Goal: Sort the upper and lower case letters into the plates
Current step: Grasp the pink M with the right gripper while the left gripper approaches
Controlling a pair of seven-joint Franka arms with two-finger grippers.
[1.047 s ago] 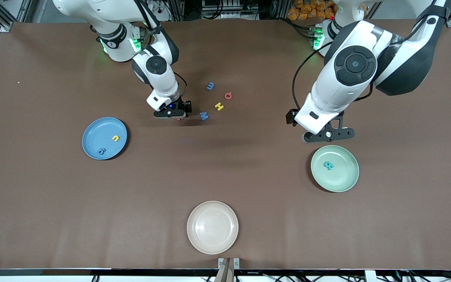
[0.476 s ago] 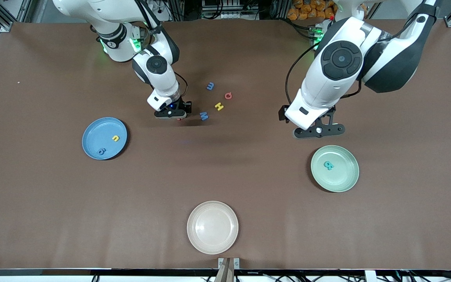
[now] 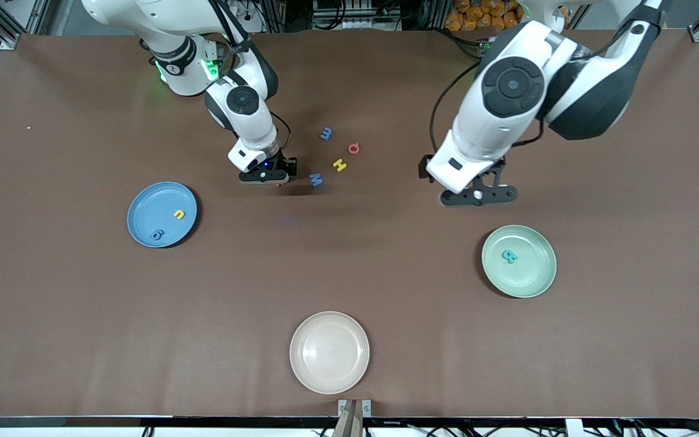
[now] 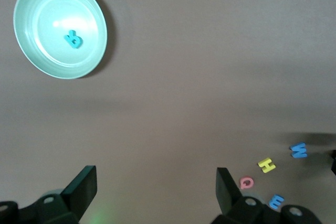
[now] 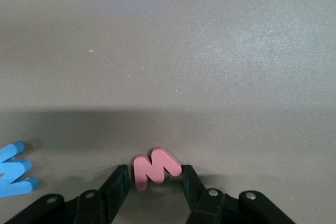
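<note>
Right gripper (image 5: 155, 182) low at the brown paper-covered surface (image 3: 386, 340), beside the loose letters; its fingers (image 5: 118, 182) are part open on either side of a small pink-red chunky toy letter M (image 5: 156, 167), which sits on the surface between them. A blue toy letter W (image 3: 316, 179) lies just beside this gripper, toward the left arm's end.

Left gripper (image 3: 477, 195) hangs in the air over bare surface between the letter group and the pale mint green round plate (image 3: 534, 282), fingers (image 4: 81, 184) spread wide apart and holding nothing.

Loose letters on the surface: a yellow toy letter H (image 3: 340, 164), a red toy letter Q (image 3: 354, 147) and a blue toy letter E (image 3: 326, 133), the last lying farthest from the front camera. All lie apart from one another.

Bright blue round plate (image 3: 143, 209), toward the right arm's end, holds a small yellow letter (image 3: 179, 213) and a small blue letter (image 3: 156, 234); their shapes are too small to read with certainty. The mint green plate, toward the left arm's end, holds one teal letter (image 3: 509, 257).

Cream-white round plate (image 3: 307, 364) lies nearest the front camera, well apart from both coloured plates.
</note>
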